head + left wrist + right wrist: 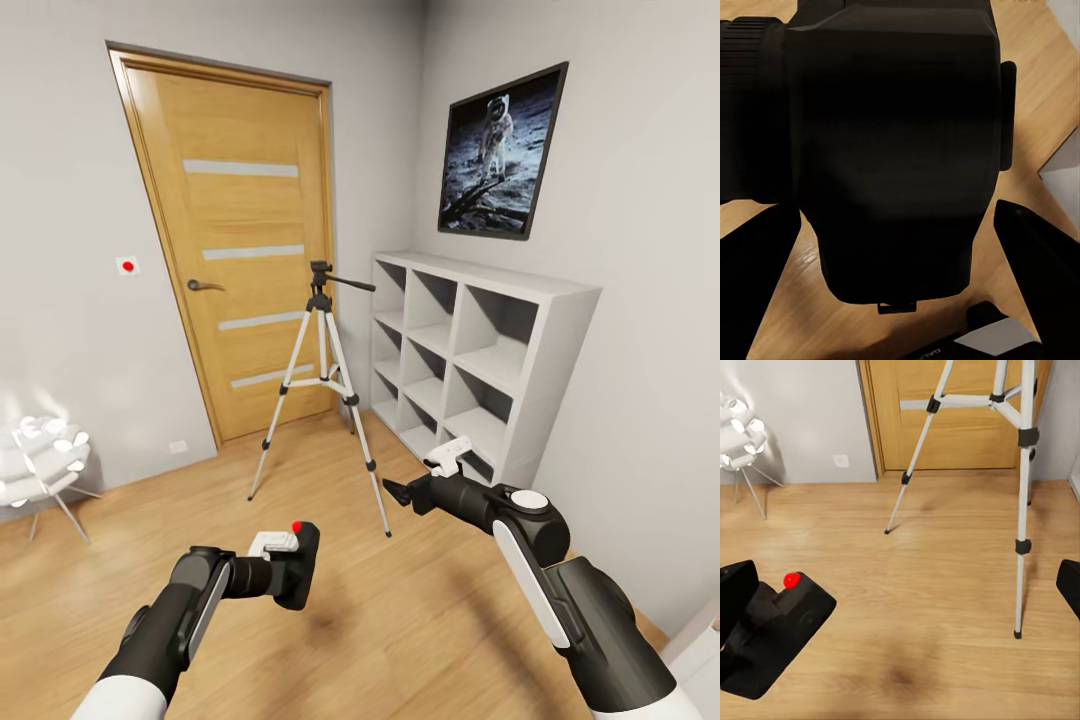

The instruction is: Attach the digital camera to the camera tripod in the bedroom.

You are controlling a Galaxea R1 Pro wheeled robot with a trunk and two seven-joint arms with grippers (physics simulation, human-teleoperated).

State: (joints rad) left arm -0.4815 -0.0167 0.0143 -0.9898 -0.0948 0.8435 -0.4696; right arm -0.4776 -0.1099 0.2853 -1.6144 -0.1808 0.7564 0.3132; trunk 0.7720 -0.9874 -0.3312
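Observation:
The digital camera (298,563), a chunky black body with a red button on top, hangs low over the wood floor with my left gripper (272,576) shut on it. Up close, the camera (892,150) sits between the dark fingers (757,277). The camera tripod (322,370) stands upright in front of the oak door, silver legs spread, black head and pan handle on top. My right gripper (400,492) is open and holds nothing, to the right of the tripod's near leg. From the right wrist, the camera (784,622) lies to one side and the tripod legs (1023,495) ahead.
The oak door (245,250) is shut behind the tripod. White cube shelves (470,350) line the right wall under an astronaut picture (500,150). A white wire-legged chair (40,460) stands at the left wall. Bare plank floor (400,620) lies between me and the tripod.

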